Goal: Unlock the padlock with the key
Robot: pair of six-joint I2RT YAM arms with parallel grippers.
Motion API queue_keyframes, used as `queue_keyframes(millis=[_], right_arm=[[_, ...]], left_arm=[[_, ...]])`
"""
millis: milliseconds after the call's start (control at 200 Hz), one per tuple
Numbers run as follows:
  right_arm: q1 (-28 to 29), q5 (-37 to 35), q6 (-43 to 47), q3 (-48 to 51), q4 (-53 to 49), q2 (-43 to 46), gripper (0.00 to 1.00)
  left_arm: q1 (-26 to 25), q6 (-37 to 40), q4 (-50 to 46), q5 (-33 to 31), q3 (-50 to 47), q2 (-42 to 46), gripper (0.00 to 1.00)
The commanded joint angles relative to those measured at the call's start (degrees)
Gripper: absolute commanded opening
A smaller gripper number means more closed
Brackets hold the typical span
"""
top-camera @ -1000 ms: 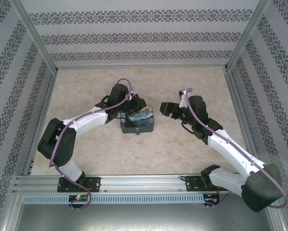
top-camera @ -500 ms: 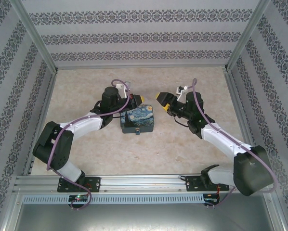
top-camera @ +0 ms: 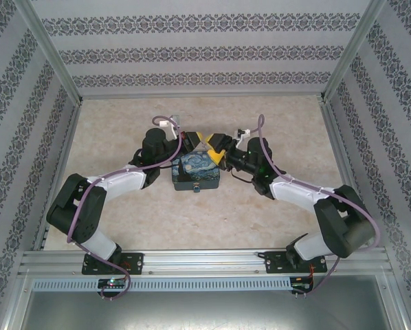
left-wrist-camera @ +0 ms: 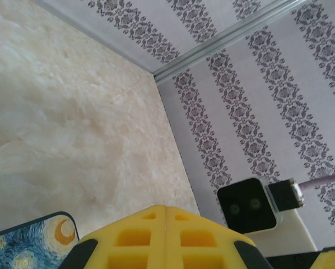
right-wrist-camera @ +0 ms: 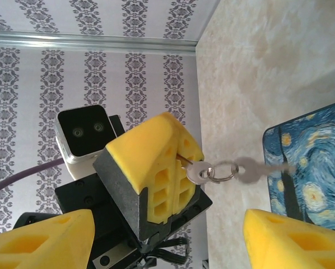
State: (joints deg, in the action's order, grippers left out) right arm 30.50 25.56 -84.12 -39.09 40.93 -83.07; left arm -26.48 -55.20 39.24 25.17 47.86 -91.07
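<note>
In the right wrist view my left gripper (right-wrist-camera: 181, 158) is shut on the blade of a small silvery key (right-wrist-camera: 196, 171). The key's head sticks out, and a ring (right-wrist-camera: 223, 171) with a second, blurred key (right-wrist-camera: 257, 168) hangs from it. My right gripper (right-wrist-camera: 170, 224) is open, its yellow fingers (right-wrist-camera: 50, 241) either side of the left gripper's tip and apart from it. From above, both grippers (top-camera: 198, 137) (top-camera: 216, 148) meet over the far edge of the Starry Night box (top-camera: 197, 170). The padlock (top-camera: 195, 187), small and bluish, sits at the box's near edge.
The patterned side and back walls and their metal posts (top-camera: 339, 62) enclose the marble-look table (top-camera: 123, 117). The right wrist's camera block (left-wrist-camera: 249, 204) is just beyond my left fingertips (left-wrist-camera: 166, 212). A corner of the box (left-wrist-camera: 33, 241) lies below them.
The right arm has swung inward, and the left has moved a little toward the back. The left gripper lifted off the box's left side, and the right gripper came left until it faces the left one.
</note>
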Motion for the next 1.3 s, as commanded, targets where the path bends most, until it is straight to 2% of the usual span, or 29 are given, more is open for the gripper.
queue_keyframes(millis=[0,195,625,909,1079,1299], right_arm=[[1.3,-3.8,-4.2,0.1,7.5,-1.8,0.69],[3.2,-8.8,-10.1,0.7,14.3,-6.1,0.65],[4.3,-12.3,-13.9,-0.9,19.5,-11.4,0.42],[4.3,-12.3,-14.7,-1.6,21.2,-13.2,0.19],[4.3,-12.1,-15.1,-1.9,22.3,-13.8,0.00],[4.2,-12.2,-15.1,-1.1,23.1,-13.6,0.00]], left_arm=[[0.6,-2.2,5.0,-2.0,-1.1,2.6,0.00],[0.5,-3.7,7.1,-2.7,-2.4,2.9,0.00],[0.4,-4.9,8.7,-2.5,-3.6,3.3,0.00],[0.1,-5.3,9.2,-2.5,-3.9,3.1,0.00],[-0.3,-5.3,9.2,-2.5,-3.8,2.7,0.00],[-0.4,-5.3,9.3,-2.9,-3.8,2.7,0.00]])
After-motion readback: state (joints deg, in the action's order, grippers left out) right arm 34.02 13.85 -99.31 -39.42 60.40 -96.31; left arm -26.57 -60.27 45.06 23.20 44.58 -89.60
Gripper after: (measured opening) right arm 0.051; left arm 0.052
